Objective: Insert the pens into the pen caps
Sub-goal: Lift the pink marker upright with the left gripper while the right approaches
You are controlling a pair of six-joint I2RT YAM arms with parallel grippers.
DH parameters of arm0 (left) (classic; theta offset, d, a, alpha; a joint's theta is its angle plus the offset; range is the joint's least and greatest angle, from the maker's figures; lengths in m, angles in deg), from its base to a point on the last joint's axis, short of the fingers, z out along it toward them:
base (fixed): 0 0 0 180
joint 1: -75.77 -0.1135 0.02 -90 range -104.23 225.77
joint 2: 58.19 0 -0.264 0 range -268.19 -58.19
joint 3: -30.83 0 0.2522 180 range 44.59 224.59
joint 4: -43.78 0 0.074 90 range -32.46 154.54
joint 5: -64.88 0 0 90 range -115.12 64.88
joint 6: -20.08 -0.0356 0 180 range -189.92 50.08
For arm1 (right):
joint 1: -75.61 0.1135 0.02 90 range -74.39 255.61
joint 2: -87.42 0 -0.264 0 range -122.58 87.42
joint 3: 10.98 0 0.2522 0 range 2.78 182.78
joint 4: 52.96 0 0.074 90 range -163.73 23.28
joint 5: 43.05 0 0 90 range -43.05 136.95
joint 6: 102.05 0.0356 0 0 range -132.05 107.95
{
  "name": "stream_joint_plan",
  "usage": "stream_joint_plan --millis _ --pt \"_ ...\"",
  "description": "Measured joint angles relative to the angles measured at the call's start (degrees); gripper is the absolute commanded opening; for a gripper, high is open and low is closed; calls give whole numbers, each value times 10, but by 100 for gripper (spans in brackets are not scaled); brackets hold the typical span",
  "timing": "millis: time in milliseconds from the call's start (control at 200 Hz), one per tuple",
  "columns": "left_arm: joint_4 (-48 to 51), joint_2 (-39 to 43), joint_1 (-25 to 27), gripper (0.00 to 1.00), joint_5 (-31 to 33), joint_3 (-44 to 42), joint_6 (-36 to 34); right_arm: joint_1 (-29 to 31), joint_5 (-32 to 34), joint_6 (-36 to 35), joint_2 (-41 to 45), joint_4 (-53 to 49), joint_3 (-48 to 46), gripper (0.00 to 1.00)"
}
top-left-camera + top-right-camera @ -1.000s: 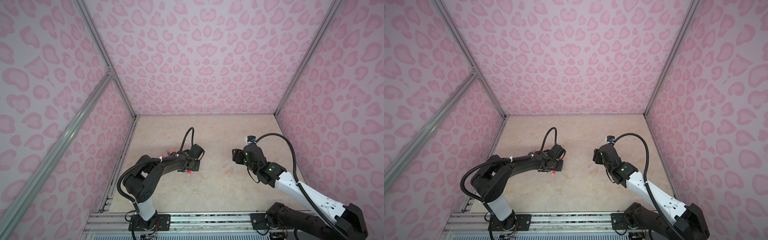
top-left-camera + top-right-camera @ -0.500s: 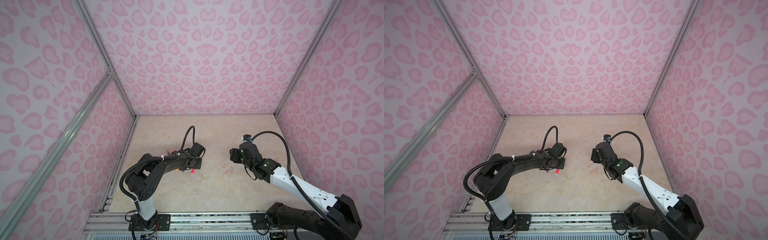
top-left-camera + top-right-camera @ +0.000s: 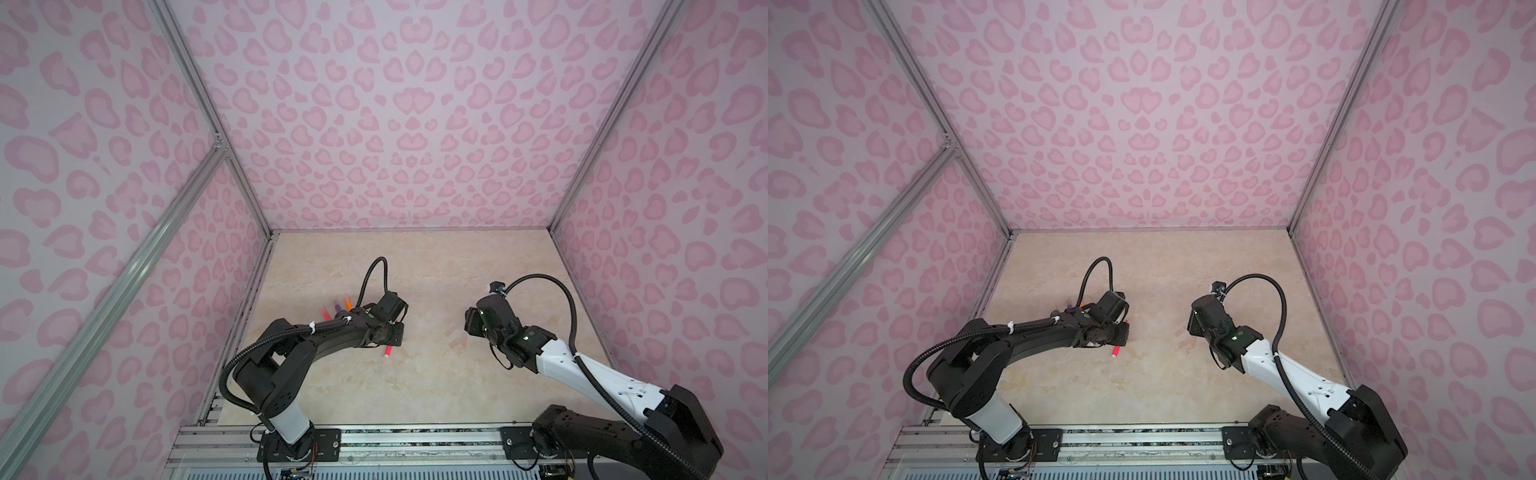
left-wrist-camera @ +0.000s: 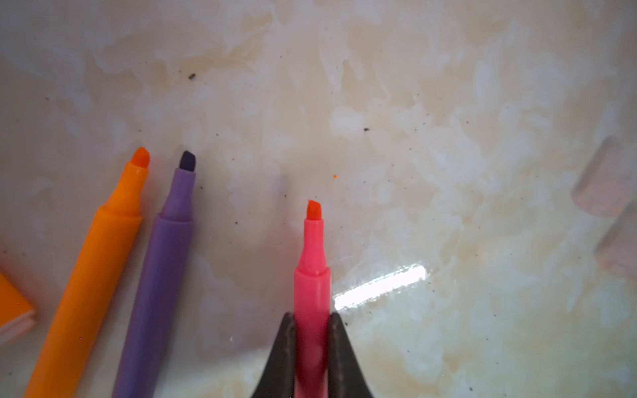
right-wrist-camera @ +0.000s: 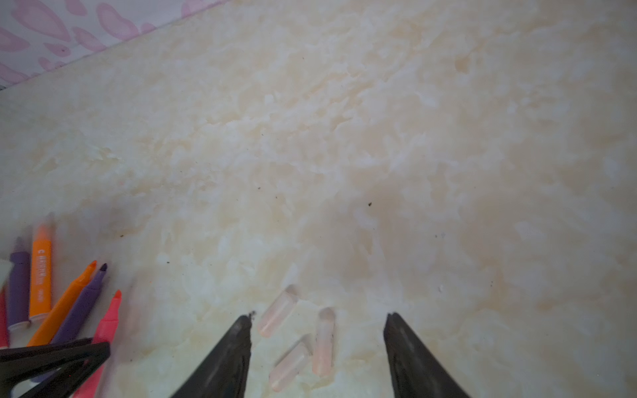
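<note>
Your left gripper [image 4: 312, 318] is clamped tight on the barrel of the pink highlighter pen [image 4: 312, 272]. Its bare chisel tip points to 12 o'clock, toward the back wall [image 3: 395, 145]. In both top views its butt end pokes out at 6 o'clock from under the wrist. You cannot tell whether it has left the table [image 3: 415, 266]. Your right gripper [image 5: 319, 315] stands wide open and holds nothing. Three clear pen caps [image 5: 277, 312] lie loose on the table between its jaws.

By my reading you are partway: the pens farthest left already wear clear caps. The orange highlighter pen [image 4: 100, 262] and purple highlighter pen [image 4: 160, 262] lie just beside each other at 9 o'clock of the pink one, both bare. Three more pens [image 5: 40, 275] lie beyond them, already capped. You have yet to grip a cap, mate it to the pink tip, then repeat.

For room, the table is bare from both grippers to 12 o'clock, up to the wall. There is also a bare strip between the grippers, the right one at 3 o'clock of the left. The pens crowd the 10 o'clock side, toward the left wall [image 3: 199, 291]. The front rail [image 3: 415, 434] bounds 6 o'clock.
</note>
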Motion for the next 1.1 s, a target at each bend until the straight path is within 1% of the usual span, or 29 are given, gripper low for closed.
stream_joint_plan --millis 85,230,355,550,675,740,785,860,945,1010,1100 --pt "-10 8 0 3 0 -7 0 0 -1 9 -17 1 -10 59" --pt "-24 24 3 3 -1 -16 0 0 -6 19 -47 23 1 54" --pt "-56 46 15 3 -21 -36 0 8 -5 24 -56 24 9 55" --pt "-113 111 34 3 -63 -77 -8 66 -23 41 -42 67 14 56" --pt "-148 164 38 3 -72 -102 -19 111 -30 69 -30 110 30 56" --pt "-157 181 38 3 -61 -108 -17 121 -33 86 -21 128 47 56" --pt "-155 182 38 3 -45 -99 -6 122 -29 99 -10 141 58 56" --pt "-143 171 39 3 -16 -57 15 122 -14 119 17 168 60 57" --pt "-202 157 41 3 -12 -45 17 126 2 139 56 205 21 59" --pt "-244 139 48 3 -23 -63 17 128 9 148 80 215 -19 59" --pt "-251 110 55 3 -68 -68 17 128 15 155 98 216 -62 60"
